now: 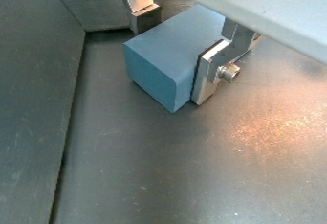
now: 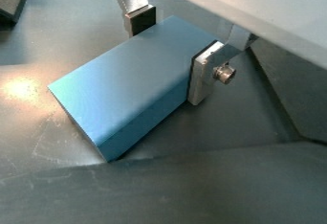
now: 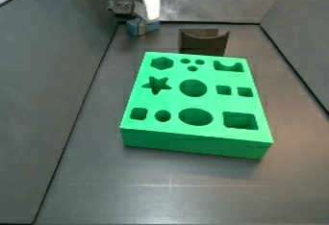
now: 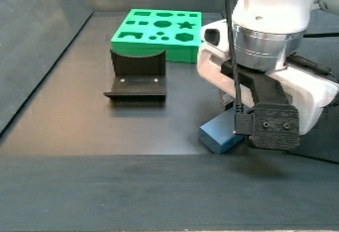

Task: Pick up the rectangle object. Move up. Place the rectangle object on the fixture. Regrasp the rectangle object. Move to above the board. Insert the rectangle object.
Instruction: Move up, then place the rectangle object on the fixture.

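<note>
Closest to us in a side view, the gripper [image 4: 247, 117] was low over the floor, well away from the board [image 4: 157, 30], with the block [image 4: 221, 137] under it and lying on the floor. In both wrist views the silver fingers [image 1: 212, 67] stood on either side of the block [image 2: 128, 94], one plate flat against its face and the other [image 2: 136, 15] at its far side; the dark pads were already pressing, so the block was held. We judged the pick-up to be the step in hand. The chief risk from there was a weak or off-centre hold: the fingers seemed to sit towards one end of the block, so on the lift it might swing or slip out. A tilted block would then sit badly in the fixture [image 4: 138, 77], which stood between the gripper and the board. The notch in the fixture [image 3: 201, 39] looked unoccupied. Farthest off, the board [image 3: 193, 102] carried its star, round, square and oval holes, and all those we could see held nothing.
</note>
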